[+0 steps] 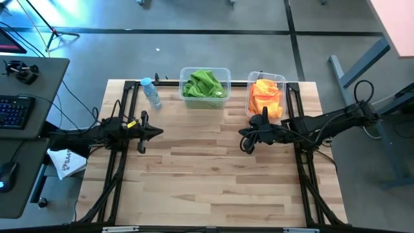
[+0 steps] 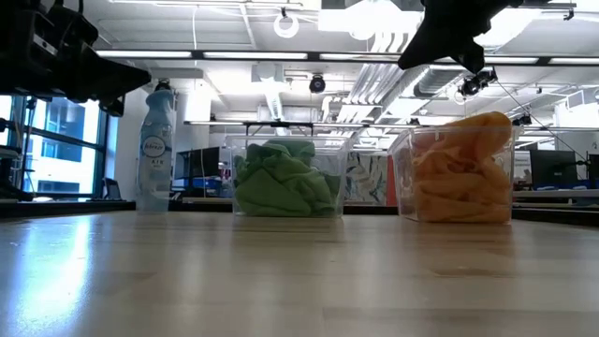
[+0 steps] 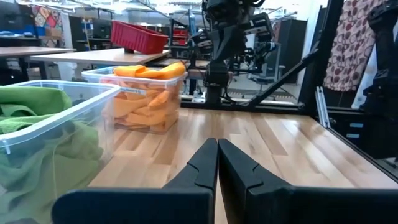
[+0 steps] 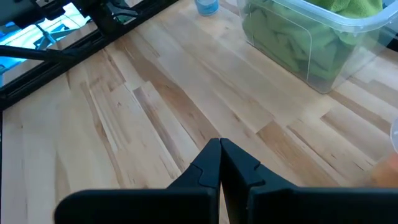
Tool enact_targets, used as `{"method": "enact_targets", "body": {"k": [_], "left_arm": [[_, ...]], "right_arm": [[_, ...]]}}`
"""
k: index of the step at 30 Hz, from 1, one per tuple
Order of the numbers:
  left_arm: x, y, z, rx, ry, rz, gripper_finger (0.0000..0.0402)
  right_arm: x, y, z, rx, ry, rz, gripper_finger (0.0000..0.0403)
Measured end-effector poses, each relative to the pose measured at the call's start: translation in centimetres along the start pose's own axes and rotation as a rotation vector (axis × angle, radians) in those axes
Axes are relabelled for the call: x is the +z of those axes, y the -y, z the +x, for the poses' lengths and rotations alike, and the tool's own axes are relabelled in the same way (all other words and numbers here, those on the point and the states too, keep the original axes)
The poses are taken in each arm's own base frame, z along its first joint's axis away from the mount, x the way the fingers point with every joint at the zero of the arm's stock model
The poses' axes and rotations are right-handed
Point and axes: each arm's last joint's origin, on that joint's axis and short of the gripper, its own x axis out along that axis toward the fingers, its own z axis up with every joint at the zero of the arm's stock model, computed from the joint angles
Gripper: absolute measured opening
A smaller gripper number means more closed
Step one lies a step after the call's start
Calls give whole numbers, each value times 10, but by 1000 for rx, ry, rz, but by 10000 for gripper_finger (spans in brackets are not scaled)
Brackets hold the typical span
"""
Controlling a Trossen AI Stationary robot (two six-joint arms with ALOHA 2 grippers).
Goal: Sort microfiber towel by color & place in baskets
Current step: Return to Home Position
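left claw (image 3: 217, 163) and right claw (image 4: 221, 163) both clenched, empty. green towels (image 1: 204, 84) in wider basket (image 1: 228, 79), orange towels (image 1: 265, 98) in narrower basket (image 1: 283, 80). sorting looks done.

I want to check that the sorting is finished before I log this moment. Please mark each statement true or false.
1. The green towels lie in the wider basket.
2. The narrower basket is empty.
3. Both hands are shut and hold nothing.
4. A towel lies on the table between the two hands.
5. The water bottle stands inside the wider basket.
1. True: the green towels fill the wider basket.
2. False: the narrower basket holds orange-yellow towels.
3. True: the left hand and the right hand are shut with nothing between the fingers.
4. False: the table shows only bare wood there.
5. False: the water bottle stands on the table, outside that basket, on the left arm's side.
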Motion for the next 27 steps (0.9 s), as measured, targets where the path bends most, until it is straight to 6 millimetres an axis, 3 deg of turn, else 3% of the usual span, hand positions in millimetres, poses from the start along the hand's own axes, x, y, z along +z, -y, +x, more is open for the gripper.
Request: {"method": "enact_targets", "body": {"k": [17,23,27], "left_arm": [[0,0,0,12,0,-5,0],[0,0,0,14,0,-5,0],[0,0,0,14,0,-5,0]], "right_arm": [[-7,5,1,-37,-66,-70,0],[-39,19,13,-75,-131,-145,0],[-60,26,17,28,-100,-170,0]]}}
